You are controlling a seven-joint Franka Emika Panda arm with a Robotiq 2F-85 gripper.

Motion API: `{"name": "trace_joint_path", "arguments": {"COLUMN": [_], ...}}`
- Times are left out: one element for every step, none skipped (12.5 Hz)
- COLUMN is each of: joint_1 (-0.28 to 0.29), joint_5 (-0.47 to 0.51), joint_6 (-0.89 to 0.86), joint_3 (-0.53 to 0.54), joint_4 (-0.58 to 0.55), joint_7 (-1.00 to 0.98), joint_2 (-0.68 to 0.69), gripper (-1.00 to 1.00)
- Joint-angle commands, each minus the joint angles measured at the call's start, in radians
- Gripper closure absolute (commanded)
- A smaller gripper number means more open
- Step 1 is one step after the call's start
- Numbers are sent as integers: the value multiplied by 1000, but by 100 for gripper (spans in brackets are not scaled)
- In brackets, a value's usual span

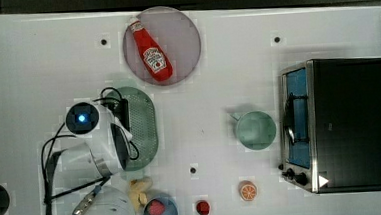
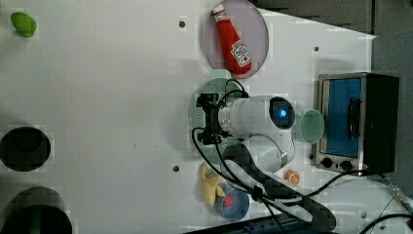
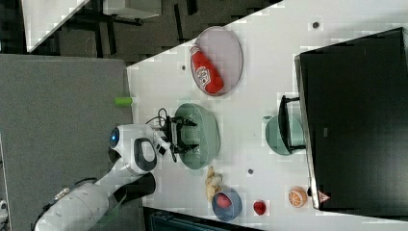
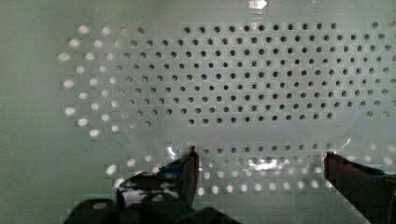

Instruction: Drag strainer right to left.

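White table (image 1: 35,57) bears strainer (image 1: 143,121), plate (image 1: 179,38), mug (image 1: 255,130), toaster oven (image 1: 347,123), bowl (image 1: 161,214).

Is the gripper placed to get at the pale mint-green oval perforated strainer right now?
Probably yes. The gripper hangs open right over the pale mint-green oval perforated strainer, its fingers close above the basin, with nothing between them.

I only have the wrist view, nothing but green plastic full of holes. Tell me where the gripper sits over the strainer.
Observer: In the right view the gripper hangs over the strainer, near its rim on the arm's side, fingers spread wide.
Operator: Name what lies beside the strainer.
Observer: In the top view a grey plate carrying a ketchup bottle sits just above the strainer.
Operator: Say where the mug is.
Observer: The mug stands to the top view's right, apart from the strainer, in front of the toaster oven.
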Motion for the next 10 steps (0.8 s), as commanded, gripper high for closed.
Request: {"name": "trace_joint_path", "arguments": {"joint_1": [69,81,92,102,112,123,134,144,155,167], "joint_5": [39,53,68,84,102,119,136,141,141,141], "joint_6": [-19,-19,-20,-20,-20,-20,-20,-21,-21,-20], "joint_3": [24,24,24,24,24,24,24,24,24,24], "joint_4": [40,61,78,96,110,124,136,148,160,171], "joint_7": [38,39,40,41,41,43,59,87,123,154], "joint_2": [1,15,28,40,48,55,62,69,76,83], "gripper": [-100,-100,-100,-100,-100,-100,-100,-100,-100,-100]}}
